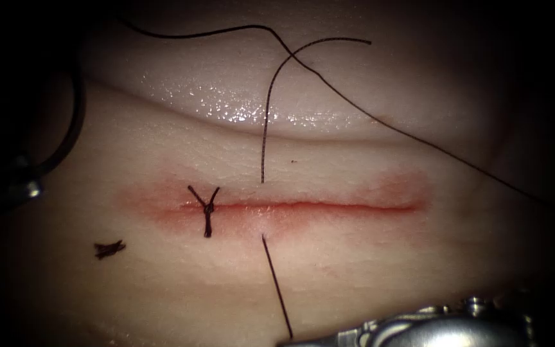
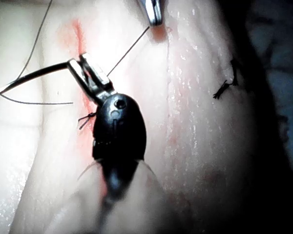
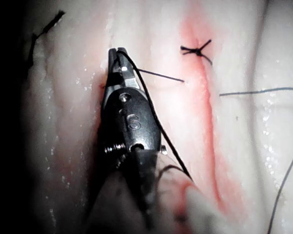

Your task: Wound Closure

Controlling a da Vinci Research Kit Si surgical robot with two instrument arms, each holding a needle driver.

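The tissue point(image 1: 354, 270) has a level red cut point(image 1: 329, 206), with one tied knot point(image 1: 208, 209) near its left end. To the right of the knot, dark thread point(image 1: 266, 128) enters the tissue above the cut and comes out below it. My right tool point(image 1: 303, 340), point(image 3: 118, 58) is shut on that lower strand point(image 1: 277, 289), close to the tissue. Far left of the cut, my left tool point(image 1: 27, 187), point(image 2: 85, 70) is shut on the curved needle point(image 1: 72, 128), point(image 2: 34, 78) near one end. The needle is out of the tissue.
A long loose strand point(image 1: 419, 138) crosses the tissue from the upper left to the right. A cut scrap of thread point(image 1: 109, 249) lies on the tissue below and left of the knot. Red fluid stains the cut's edges. A wet fold point(image 1: 239, 112) runs behind the cut.
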